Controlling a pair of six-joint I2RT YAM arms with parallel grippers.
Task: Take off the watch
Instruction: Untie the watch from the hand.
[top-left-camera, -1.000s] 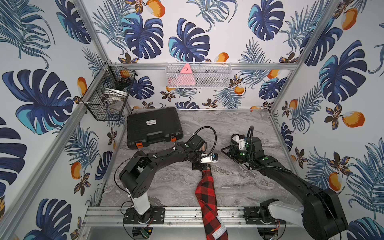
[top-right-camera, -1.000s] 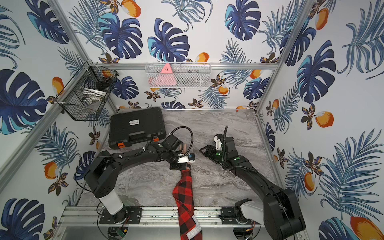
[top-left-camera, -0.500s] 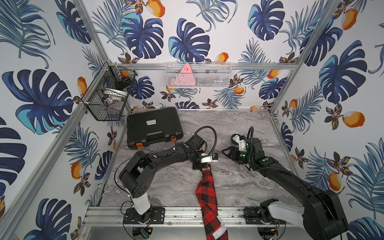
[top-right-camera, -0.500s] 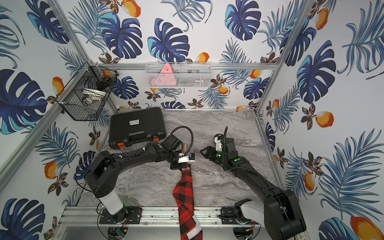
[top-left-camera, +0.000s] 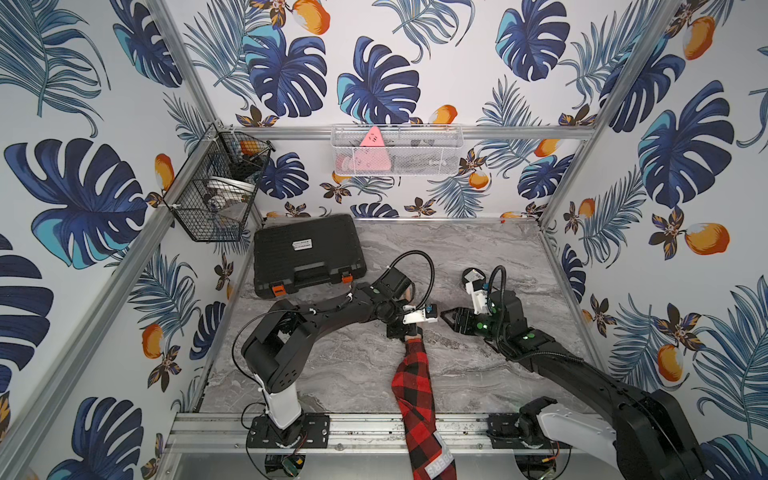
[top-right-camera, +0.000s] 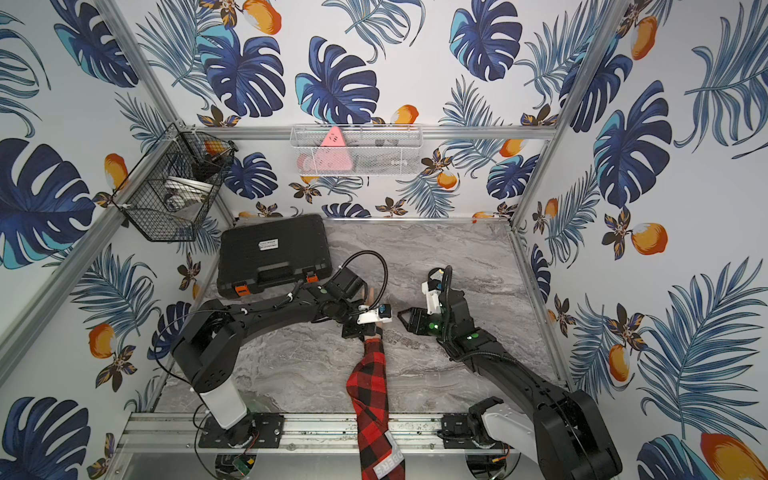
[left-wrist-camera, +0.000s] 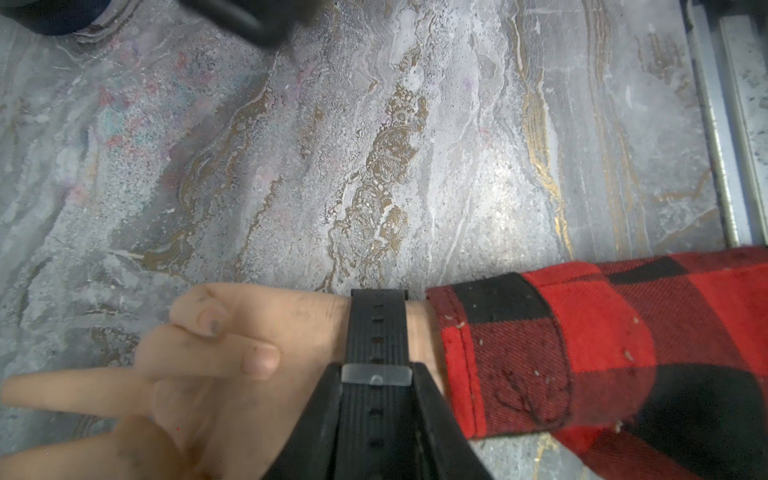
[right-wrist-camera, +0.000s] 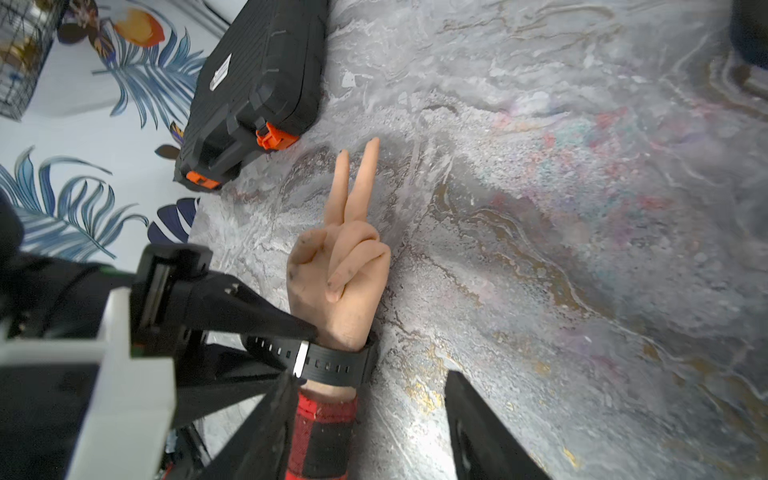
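Inspector: Midway across the tabletop (top-left-camera: 478, 257), toward its front edge, the watch (right-wrist-camera: 332, 361) sits strapped round the wrist of the dummy hand (right-wrist-camera: 336, 282), just beside the plaid sleeve cuff (left-wrist-camera: 498, 353).

Operator: And the grippers?

Inspector: Your left gripper (left-wrist-camera: 376, 368) is clamped across the strap (left-wrist-camera: 376, 324) at its clear keeper (right-wrist-camera: 302, 358). Your right gripper (right-wrist-camera: 370, 376) stands spread and empty, near the wrist. I judge you are at the unfastening step. Next you must work the strap tail out of the keeper, gently.

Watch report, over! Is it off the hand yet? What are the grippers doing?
Left gripper pinching the watch by its strap. Right gripper open, empty, nearby. Watch not yet off the wrist. Plaid cuff right beside strap.
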